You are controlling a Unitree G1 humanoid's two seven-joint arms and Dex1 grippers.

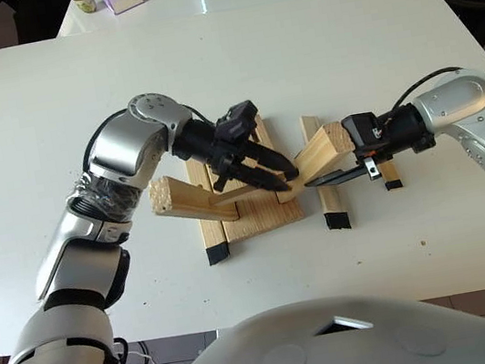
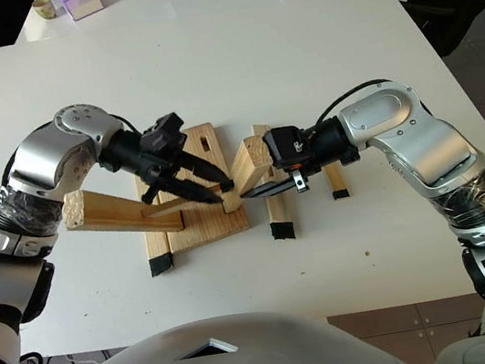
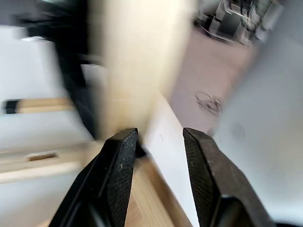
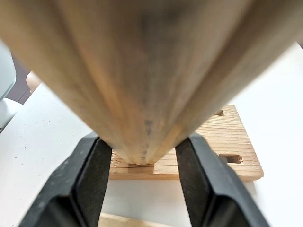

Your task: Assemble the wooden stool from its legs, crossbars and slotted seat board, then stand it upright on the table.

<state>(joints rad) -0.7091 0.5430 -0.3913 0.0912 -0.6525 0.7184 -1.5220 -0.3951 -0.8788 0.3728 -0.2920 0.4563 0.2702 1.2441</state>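
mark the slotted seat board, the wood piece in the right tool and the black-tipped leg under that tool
slotted seat board [image 2: 221, 222]: right eye view, bare near corner
wood piece [image 2: 249, 164]: right eye view, middle of its face
black-tipped leg [image 2: 281, 229]: right eye view, its black tip

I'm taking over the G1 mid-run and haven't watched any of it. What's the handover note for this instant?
Left pincer: open, over a bar that lies slanted across the seat board.
Right pincer: shut on a leg, held at the board's right edge.
Board lies flat mid-table; loose black-tipped legs lie beside it.
Done: nothing looks joined yet.
Left: fit legs and crossbars into the board, then stand the stool up.
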